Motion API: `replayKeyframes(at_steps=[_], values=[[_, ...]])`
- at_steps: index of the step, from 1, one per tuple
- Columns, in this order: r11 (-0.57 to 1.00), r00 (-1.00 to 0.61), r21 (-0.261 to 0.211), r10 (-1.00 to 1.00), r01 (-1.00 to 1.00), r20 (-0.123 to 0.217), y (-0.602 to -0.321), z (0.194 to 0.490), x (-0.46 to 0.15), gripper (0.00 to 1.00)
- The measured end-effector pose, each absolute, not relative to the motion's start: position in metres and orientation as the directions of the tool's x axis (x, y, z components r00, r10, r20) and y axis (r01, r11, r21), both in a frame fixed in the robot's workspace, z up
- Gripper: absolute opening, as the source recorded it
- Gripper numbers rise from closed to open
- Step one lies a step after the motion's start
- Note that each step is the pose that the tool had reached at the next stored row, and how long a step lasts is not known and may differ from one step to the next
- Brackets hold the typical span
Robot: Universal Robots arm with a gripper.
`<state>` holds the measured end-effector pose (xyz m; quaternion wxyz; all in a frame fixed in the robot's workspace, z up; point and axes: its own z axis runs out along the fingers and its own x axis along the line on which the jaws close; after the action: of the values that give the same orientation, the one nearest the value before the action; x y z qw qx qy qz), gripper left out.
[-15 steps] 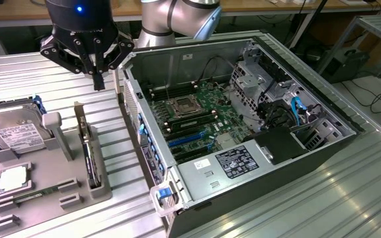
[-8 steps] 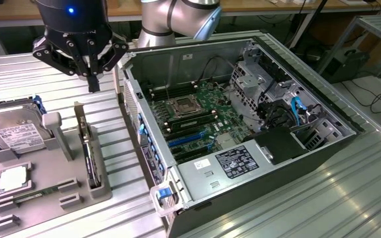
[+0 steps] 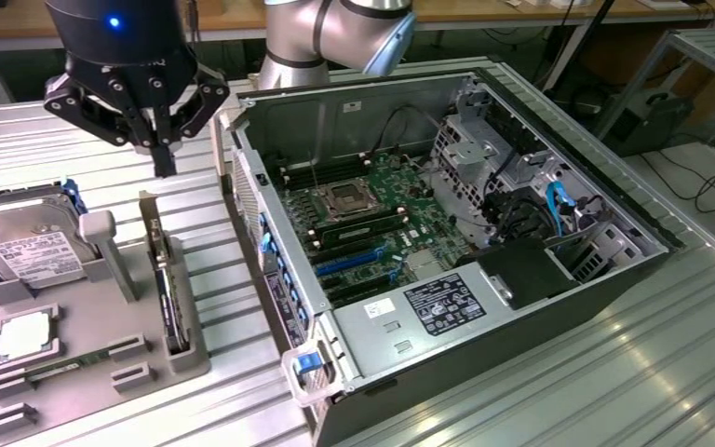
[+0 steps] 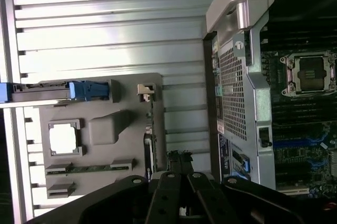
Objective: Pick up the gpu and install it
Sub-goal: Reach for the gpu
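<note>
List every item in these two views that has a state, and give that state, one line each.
end effector, shut, empty, hovering over the gpu
gpu, standing on edge in the grey holder, not gripped
hard drive, standing on edge, label facing sideways
computer case, side panel off, motherboard exposed

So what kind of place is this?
Probably a robotics lab or test bench: a robot arm over a slatted metal table, an open computer case, and a grey fixture holding a hard drive.
</note>
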<state>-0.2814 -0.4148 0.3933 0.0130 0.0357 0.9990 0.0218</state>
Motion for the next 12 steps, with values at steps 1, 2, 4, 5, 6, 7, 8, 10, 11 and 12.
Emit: replayKeyframes(at_steps=[1,2,4,5,6,7,8,10,11,12], values=[[0.997,-0.997,0.045,0.071,0.07,-0.024,-0.416,0.393,-0.283,0.11],[0.997,-0.997,0.045,0.071,0.07,-0.024,-0.416,0.393,-0.284,0.11],[0.997,-0.997,0.045,0.07,0.069,-0.024,-0.418,0.393,-0.287,0.11],[0.997,-0.997,0.045,0.069,0.068,-0.024,-0.419,0.393,-0.29,0.11],[0.997,-0.997,0.045,0.069,0.067,-0.024,-0.419,0.393,-0.292,0.11],[0.997,-0.997,0.045,0.067,0.066,-0.024,-0.42,0.393,-0.294,0.11],[0.997,-0.998,0.045,0.065,0.064,-0.024,-0.42,0.393,-0.295,0.11],[0.997,-0.998,0.046,0.057,0.056,-0.024,-0.421,0.393,-0.299,0.11],[0.998,-0.998,0.046,0.054,0.053,-0.024,-0.421,0.393,-0.301,0.11],[0.998,-0.998,0.046,0.051,0.05,-0.024,-0.421,0.393,-0.303,0.11]])
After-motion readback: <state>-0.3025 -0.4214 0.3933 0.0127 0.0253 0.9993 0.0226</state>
